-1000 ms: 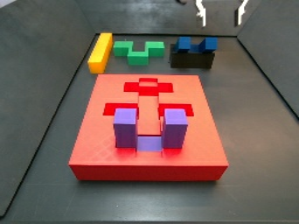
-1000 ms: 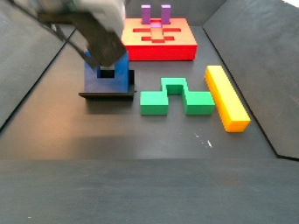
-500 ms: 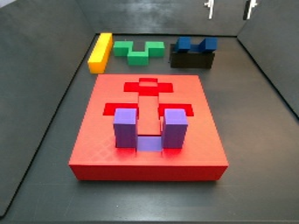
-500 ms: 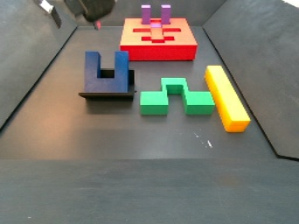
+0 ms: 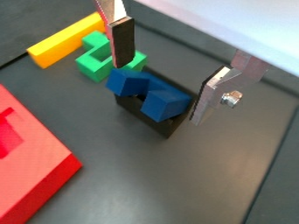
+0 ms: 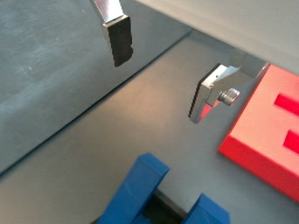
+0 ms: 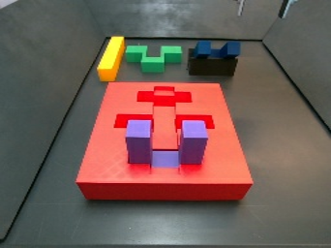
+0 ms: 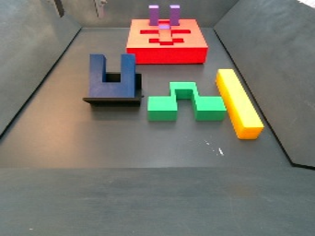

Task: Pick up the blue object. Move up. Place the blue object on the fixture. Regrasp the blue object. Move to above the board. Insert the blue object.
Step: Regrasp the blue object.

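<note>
In both wrist views the gripper [image 5: 170, 74] hangs with its jaws spread wide and nothing between them, its flat silver fingers [image 6: 118, 37] tipped with dark pads and lifted well clear of everything below. Beneath it sits the blue object [image 5: 147, 94], a dark, matte U-shaped block with two squared prongs, resting on the fixture [image 5: 160, 118], a low black boxy holder (its raised back is hidden in this view). In a side view the blue object [image 8: 112, 74] rests against the fixture [image 8: 113, 98], prongs pointing up, and only the fingertips of the gripper [image 7: 262, 8] show at the upper edge of a side view. Just beside the fixture lies a green stepped block [image 8: 185, 101], blocky and zigzag in outline, and next to that a long yellow bar [image 8: 239, 101] with a plain rectangular section. Farther off stands the board [image 7: 165, 145], a large flat red square slab with recessed cutouts in its top. A lighter purple U-shaped block [image 7: 167, 140] stands upright in one cutout, prongs up.
</note>
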Robot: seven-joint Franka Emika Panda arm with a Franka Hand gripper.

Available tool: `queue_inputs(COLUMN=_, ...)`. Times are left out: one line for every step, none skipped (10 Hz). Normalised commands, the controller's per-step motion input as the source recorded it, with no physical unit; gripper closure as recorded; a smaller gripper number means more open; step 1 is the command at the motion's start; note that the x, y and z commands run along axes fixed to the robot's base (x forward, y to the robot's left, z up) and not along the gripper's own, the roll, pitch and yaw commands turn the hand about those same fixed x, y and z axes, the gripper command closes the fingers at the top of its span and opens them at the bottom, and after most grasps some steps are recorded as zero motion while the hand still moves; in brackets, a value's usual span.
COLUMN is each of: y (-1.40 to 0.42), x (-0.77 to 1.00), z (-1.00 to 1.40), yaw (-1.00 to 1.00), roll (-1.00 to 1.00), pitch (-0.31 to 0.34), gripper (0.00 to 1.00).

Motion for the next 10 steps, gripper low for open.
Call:
queue_inputs(y=-0.29, x=0.13, z=0.01, yaw=-0.10, roll=1.00, pitch=0.000, gripper=0.00)
queue_inputs(y=-0.25, x=0.18, z=0.01, yaw=-0.14, roll=1.00, pitch=0.000, gripper=0.00)
queue_inputs(y=-0.21, x=0.27, z=0.00, yaw=-0.19, roll=1.00, pitch=-0.020, gripper=0.00)
queue_inputs(y=-0.21, x=0.35, z=0.00, yaw=-0.23, roll=1.00, pitch=-0.066, gripper=0.00)
queue_inputs(y=-0.23, x=0.46, z=0.00, yaw=-0.26, roll=1.00, pitch=-0.083, gripper=0.00)
queue_inputs(y=-0.22, x=0.60, z=-0.04, yaw=-0.28, roll=1.00, pitch=-0.083, gripper=0.00)
queue_inputs(y=-0.18, x=0.67, z=-0.02, yaw=-0.26, roll=0.93, pitch=-0.071, gripper=0.00)
queue_inputs(y=-0.12, x=0.73, z=0.00, yaw=-0.23, roll=0.93, pitch=-0.040, gripper=0.00)
queue_inputs(y=-0.01, x=0.70, z=-0.03, yaw=0.00, roll=0.70, pitch=0.000, gripper=0.00)
queue_inputs(y=0.00, x=0.60, z=-0.15, yaw=0.13, roll=0.50, pitch=0.000, gripper=0.00)
